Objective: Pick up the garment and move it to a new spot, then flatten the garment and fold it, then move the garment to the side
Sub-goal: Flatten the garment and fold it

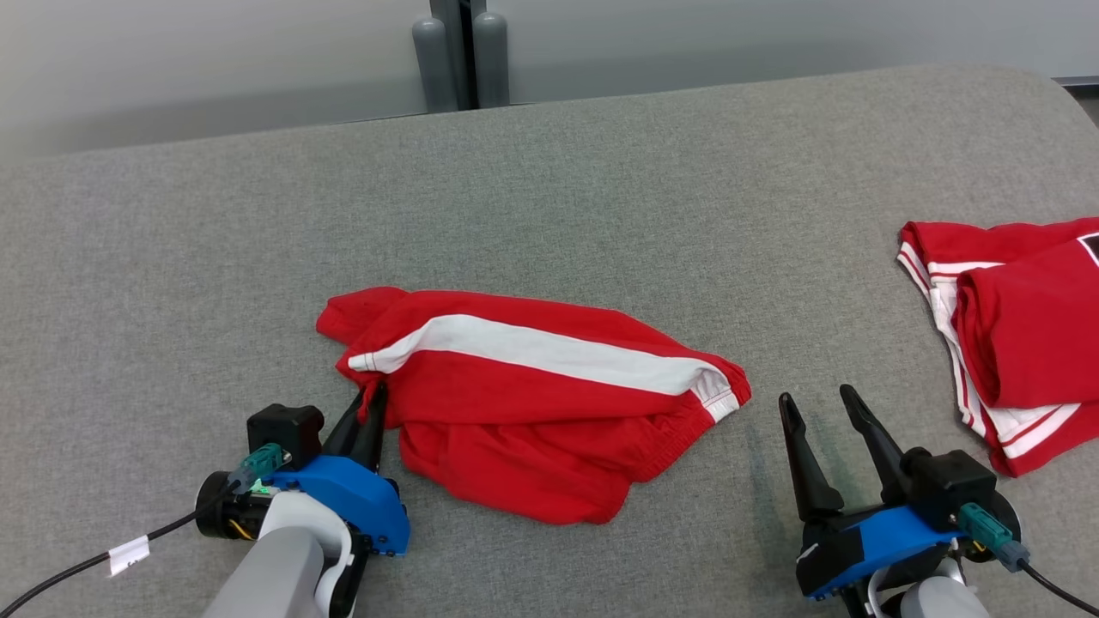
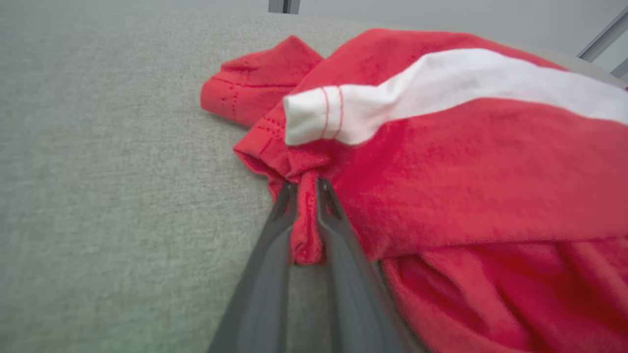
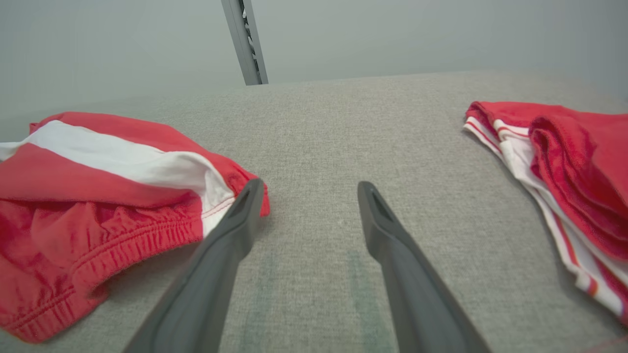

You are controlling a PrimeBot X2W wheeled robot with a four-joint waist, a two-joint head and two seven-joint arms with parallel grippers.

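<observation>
Our left gripper (image 2: 306, 189) pinches a small fold of red cloth at the hem of the shorts (image 1: 532, 403), pressed tight on it at their 8 o'clock corner in the head view. The shorts lie crumpled in the middle of the grey cloth surface (image 1: 549, 172), their broad white stripe (image 1: 549, 348) running from about 9 to 3 o'clock. Our right gripper (image 1: 817, 396) is spread wide and holds nothing, just off the shorts at their 4 o'clock. A second red-and-white garment (image 1: 1022, 335) lies well apart at 3 o'clock, by the edge of the head view.
</observation>
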